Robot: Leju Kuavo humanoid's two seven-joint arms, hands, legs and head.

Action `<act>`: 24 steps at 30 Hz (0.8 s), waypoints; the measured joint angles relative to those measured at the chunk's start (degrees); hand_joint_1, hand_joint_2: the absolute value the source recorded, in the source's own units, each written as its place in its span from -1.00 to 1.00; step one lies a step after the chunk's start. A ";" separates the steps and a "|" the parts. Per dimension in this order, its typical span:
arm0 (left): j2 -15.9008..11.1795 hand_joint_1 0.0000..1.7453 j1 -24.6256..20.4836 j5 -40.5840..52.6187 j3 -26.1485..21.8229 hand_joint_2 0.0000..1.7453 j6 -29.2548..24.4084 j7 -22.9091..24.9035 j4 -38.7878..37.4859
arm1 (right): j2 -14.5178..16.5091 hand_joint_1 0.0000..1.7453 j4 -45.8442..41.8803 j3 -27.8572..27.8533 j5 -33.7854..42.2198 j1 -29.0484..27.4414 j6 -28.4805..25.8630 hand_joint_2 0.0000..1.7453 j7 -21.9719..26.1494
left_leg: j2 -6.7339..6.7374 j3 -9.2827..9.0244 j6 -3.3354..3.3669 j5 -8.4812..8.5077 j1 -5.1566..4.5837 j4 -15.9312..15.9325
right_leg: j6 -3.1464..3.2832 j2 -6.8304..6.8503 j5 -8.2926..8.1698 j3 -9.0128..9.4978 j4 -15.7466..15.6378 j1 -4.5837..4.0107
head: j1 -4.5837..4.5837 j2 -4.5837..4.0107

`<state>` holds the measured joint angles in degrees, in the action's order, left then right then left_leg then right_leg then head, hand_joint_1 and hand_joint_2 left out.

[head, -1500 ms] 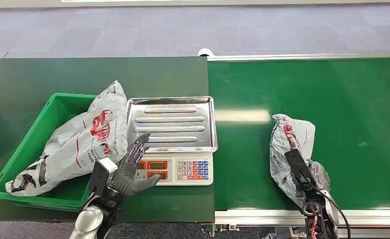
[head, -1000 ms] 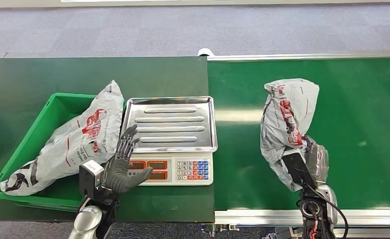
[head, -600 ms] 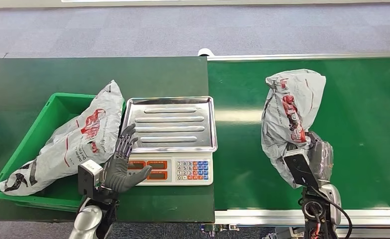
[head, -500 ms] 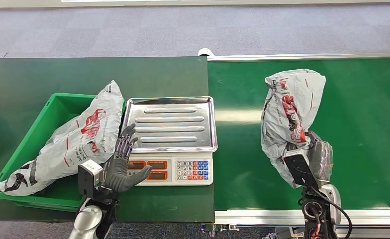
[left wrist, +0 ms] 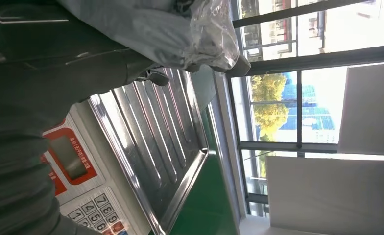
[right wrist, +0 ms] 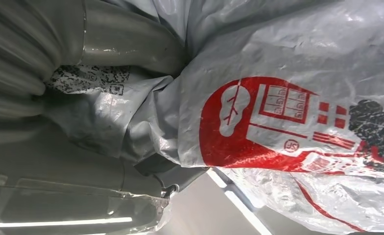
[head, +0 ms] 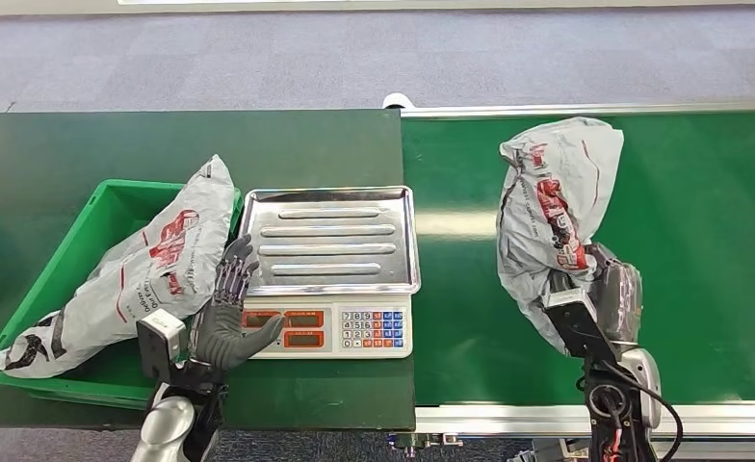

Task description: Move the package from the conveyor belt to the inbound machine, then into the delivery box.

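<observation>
The right hand is clenched on the lower end of a grey package, with the bag's plastic bunched around its fingers. In the right wrist view the thick grey thumb presses into the crumpled film beside the red printed logo. The package stands up from the hand toward twelve o'clock, held above the green conveyor belt, its top reaching near the belt's far rail.

Over at nine o'clock from there sits the inbound machine, a weighing scale with a bare ribbed steel tray and a red-and-white keypad panel at its near edge. The left hand hovers at the scale's near left corner, released, fingers spread and pointing toward twelve o'clock, palm just over the display end of the panel. Whether it touches the panel I cannot tell.

Just beyond that hand, at its ten o'clock, a second grey bag lies slanted in the green delivery box, its upper end poking over the box's rim beside the tray. The box and scale rest on a dark green table that butts against the belt.
</observation>
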<state>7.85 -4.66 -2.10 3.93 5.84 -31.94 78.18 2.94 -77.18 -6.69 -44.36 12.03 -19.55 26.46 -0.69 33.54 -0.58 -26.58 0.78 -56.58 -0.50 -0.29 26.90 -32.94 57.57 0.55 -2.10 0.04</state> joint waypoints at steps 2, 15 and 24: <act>0.00 -1.00 -0.49 -1.20 -0.01 1.00 -0.01 -0.50 -0.08 | -1.08 1.00 -0.79 2.30 -1.46 2.45 1.41 1.00 0.17 | 0.02 0.00 0.00 0.01 0.00 0.00 | 0.00 -0.02 -0.02 0.01 0.01 0.00 | -0.01 0.00; 0.02 -1.00 -6.17 -4.40 1.53 1.00 1.36 -1.78 -2.73 | 1.60 1.00 35.47 35.15 -24.52 35.03 8.50 1.00 -2.19 | 0.05 -0.02 -0.08 0.25 0.09 0.00 | 0.06 -0.13 -0.25 -0.05 0.09 -0.07 | 0.01 0.00; -0.02 -1.00 -6.59 -4.41 2.03 1.00 1.36 -1.68 -4.12 | 3.63 1.00 45.84 42.09 -24.71 39.24 9.54 1.00 -2.29 | 0.07 0.10 -0.06 0.23 0.01 0.00 | 0.05 -0.16 -0.25 -0.19 0.04 -0.01 | 0.01 0.00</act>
<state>7.82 -11.25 -6.51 5.96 7.20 -33.63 74.06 6.57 -31.34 35.40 -69.07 51.27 -10.01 24.17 -0.62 33.64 -0.64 -26.35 0.80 -56.58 -0.45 -0.45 26.65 -33.13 57.61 0.54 -2.10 0.04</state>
